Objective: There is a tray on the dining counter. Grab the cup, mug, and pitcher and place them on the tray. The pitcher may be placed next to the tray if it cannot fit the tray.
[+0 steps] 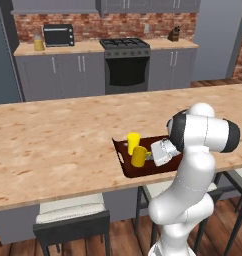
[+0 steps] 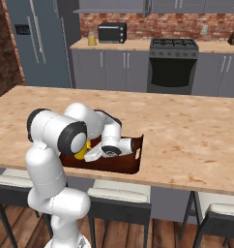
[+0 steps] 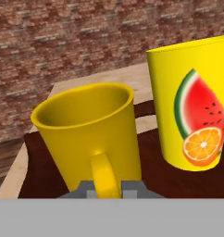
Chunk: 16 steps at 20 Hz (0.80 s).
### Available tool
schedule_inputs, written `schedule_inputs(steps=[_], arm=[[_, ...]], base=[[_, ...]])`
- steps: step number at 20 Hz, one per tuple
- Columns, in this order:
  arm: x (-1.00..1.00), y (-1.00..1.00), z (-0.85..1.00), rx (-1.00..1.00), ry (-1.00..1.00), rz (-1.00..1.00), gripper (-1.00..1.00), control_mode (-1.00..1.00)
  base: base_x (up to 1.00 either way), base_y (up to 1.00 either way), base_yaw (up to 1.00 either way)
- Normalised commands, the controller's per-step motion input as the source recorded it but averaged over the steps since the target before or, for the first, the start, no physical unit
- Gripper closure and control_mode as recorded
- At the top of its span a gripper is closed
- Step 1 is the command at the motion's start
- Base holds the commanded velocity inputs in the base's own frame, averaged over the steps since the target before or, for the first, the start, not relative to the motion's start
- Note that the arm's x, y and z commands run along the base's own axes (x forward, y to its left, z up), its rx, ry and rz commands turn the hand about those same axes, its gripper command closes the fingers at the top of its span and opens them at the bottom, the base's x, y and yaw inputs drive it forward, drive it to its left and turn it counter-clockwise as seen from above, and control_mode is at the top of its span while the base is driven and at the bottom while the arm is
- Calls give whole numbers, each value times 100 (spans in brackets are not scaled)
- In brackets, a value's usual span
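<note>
The gripper (image 3: 106, 190) is clamped on the mug's (image 1: 139, 156) handle, the mug standing on the tray (image 1: 124, 160) near the counter's (image 1: 53, 145) front edge. The cup (image 1: 133, 140) stands just beside the mug on the tray, crowding it. Stools (image 1: 70, 217) tuck beneath; a stove (image 1: 125, 62) sits against the far brick wall.

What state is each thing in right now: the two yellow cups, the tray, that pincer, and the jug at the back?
mug: upright on the tray, handle gripped by the pincer.
cup: upright on the tray, beside the mug.
tray: flat on the dining counter.
pincer: shut on the mug's handle.
pitcher: upright on the back counter, beside the toaster oven.
</note>
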Motion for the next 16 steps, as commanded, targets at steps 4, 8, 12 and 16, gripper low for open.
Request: schedule_inputs(steps=[4, 8, 12, 16], arm=[[0, 0, 0, 0, 0, 0, -100, -100], [0, 0, 0, 0, 0, 0, -100, -100], [0, 0, 0, 0, 0, 0, -100, -100], [1, 0, 0, 0, 0, 0, -100, -100]], base=[[0, 0, 0], [0, 0, 0], [0, 0, 0], [0, 0, 0]])
